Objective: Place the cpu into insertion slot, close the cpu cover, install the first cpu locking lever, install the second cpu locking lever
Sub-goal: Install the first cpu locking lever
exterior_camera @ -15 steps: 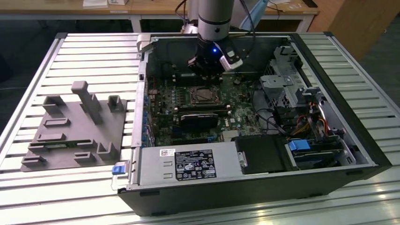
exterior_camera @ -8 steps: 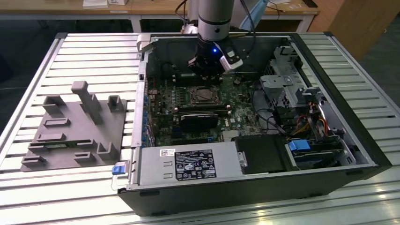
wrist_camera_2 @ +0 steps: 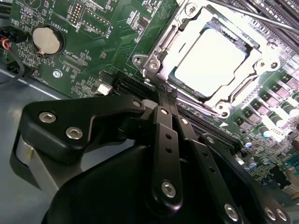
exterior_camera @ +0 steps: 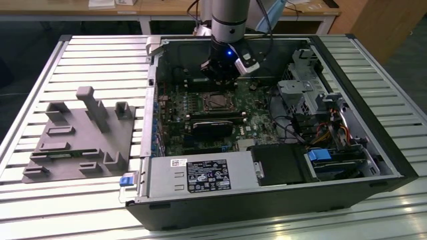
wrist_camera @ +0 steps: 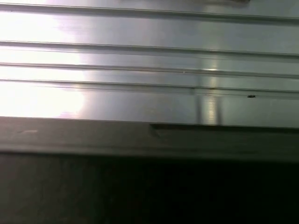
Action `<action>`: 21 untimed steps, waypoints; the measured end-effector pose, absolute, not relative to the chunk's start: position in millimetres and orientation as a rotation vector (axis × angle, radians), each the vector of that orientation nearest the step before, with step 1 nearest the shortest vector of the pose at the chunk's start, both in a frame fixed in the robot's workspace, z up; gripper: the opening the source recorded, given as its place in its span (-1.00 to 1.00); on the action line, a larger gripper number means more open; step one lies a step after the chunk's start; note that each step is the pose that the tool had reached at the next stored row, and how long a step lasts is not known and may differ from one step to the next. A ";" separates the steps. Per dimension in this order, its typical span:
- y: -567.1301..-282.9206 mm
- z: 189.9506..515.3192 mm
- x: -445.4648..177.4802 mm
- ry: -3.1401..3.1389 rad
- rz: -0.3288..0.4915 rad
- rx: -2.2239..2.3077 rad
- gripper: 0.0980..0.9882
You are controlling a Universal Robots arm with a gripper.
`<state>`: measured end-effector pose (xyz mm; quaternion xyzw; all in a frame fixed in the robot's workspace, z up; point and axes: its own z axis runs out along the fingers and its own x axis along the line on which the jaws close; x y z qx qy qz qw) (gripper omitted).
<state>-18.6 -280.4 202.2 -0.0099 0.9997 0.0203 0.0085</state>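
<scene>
In the second wrist view, the cpu lies flat in the insertion slot, its pale top glaring. The cpu cover, a silver frame, lies down around it. A thin metal locking lever runs along the socket's far side. My gripper is shut, its black fingers pressed together at the socket's corner with nothing visible between them. In the exterior view the gripper hangs inside the open computer case, just behind the socket.
A black rectangular block sits in front of the socket. The drive cage and cables stand at the exterior view's right, the power supply at the front. A grey fixture plate lies on the slatted table.
</scene>
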 end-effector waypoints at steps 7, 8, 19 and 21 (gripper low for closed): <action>-280.4 199.2 -18.7 3.125 0.038 -0.031 -0.98; -280.4 198.7 -18.6 3.125 0.036 -0.031 -0.98; -279.6 203.4 -18.6 3.124 0.032 -0.031 -0.98; -279.6 208.9 -18.6 3.125 0.032 -0.031 -0.98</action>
